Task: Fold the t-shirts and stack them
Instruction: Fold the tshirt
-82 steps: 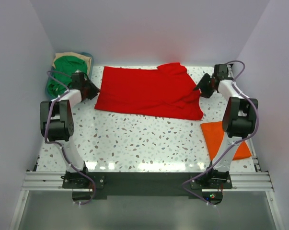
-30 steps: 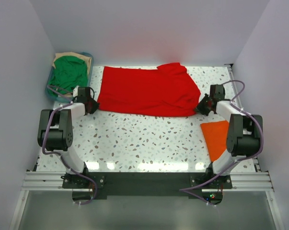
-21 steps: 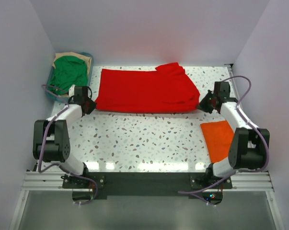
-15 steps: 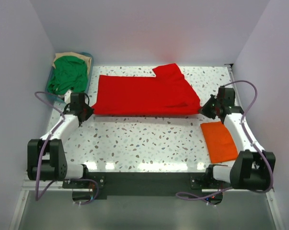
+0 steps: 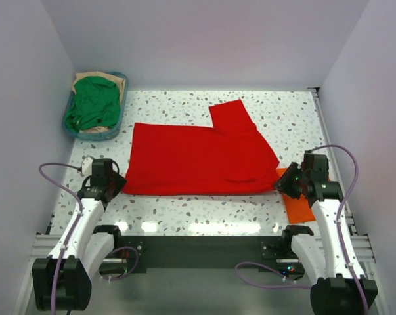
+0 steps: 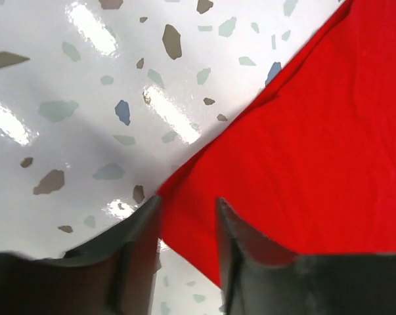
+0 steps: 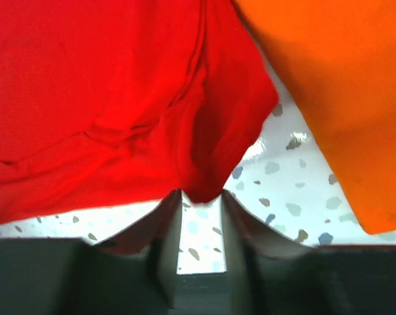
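Item: left gripper (image 5: 116, 187), near left of the table (image 5: 184, 211). Its fingers (image 6: 145, 226) are seen parted and opening at the near left corner of the red t-shirt (image 5: 198, 157); in the left wrist view the cloth edge (image 6: 303, 144) lies between them.

Item: right gripper (image 5: 284, 184), near right of the table. Its fingers (image 7: 168, 216) are closed on the pointed near right corner of the red t-shirt (image 7: 106, 98), the tip of the cloth being held just at the fingertips.

Item: red t-shirt. Bright red, plain, spread flat across the middle of the table with its near hem running between the two grippers. A single sleeve is shown projecting toward the far side, right of centre. Soft folds are noted near the right corner in the right wrist view.

Item: orange t-shirt (image 5: 296, 207), folded, lying flat at the near right. It is partly covered by the right arm; its far left corner is met by the red corner (image 7: 329, 98).

Item: teal basket (image 5: 124, 98), far left corner, well apart from the red t-shirt. A crumpled green t-shirt (image 5: 92, 102) is held in it, over a tan t-shirt (image 5: 86, 77).
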